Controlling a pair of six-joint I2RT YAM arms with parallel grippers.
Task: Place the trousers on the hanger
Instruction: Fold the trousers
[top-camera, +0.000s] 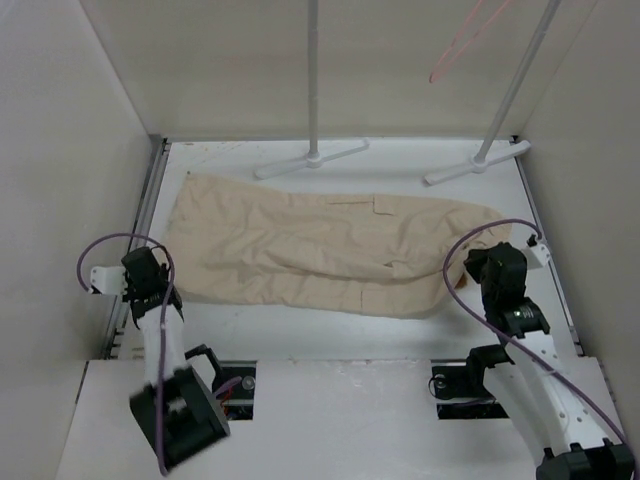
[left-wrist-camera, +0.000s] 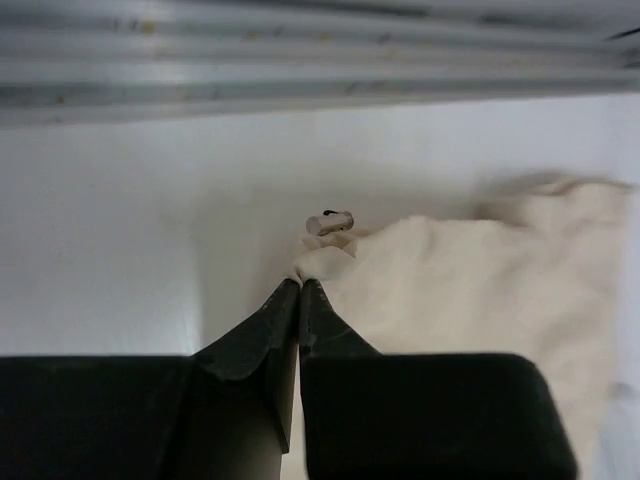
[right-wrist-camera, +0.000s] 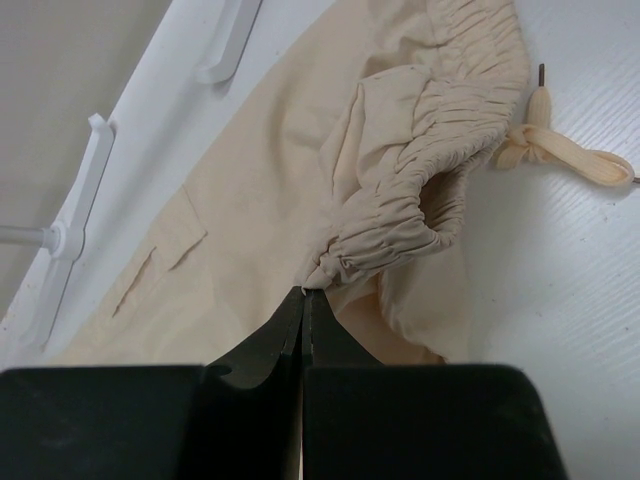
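The beige trousers (top-camera: 320, 250) lie flat across the white table, waistband to the right. My left gripper (top-camera: 150, 275) is shut on the leg-end corner of the trousers (left-wrist-camera: 470, 280), pinching cloth at its tips (left-wrist-camera: 300, 282). My right gripper (top-camera: 490, 262) is shut on the gathered elastic waistband (right-wrist-camera: 420, 170), pinching it at its tips (right-wrist-camera: 303, 292). A drawstring (right-wrist-camera: 560, 150) trails on the table beside the waistband. The pink hanger (top-camera: 462, 40) hangs at the top right, high on the rack.
Two grey-white rack poles with flat feet (top-camera: 312, 160) (top-camera: 478, 162) stand at the back of the table. White walls (top-camera: 60, 150) close in on both sides. A metal rail (left-wrist-camera: 300, 60) runs along the left edge.
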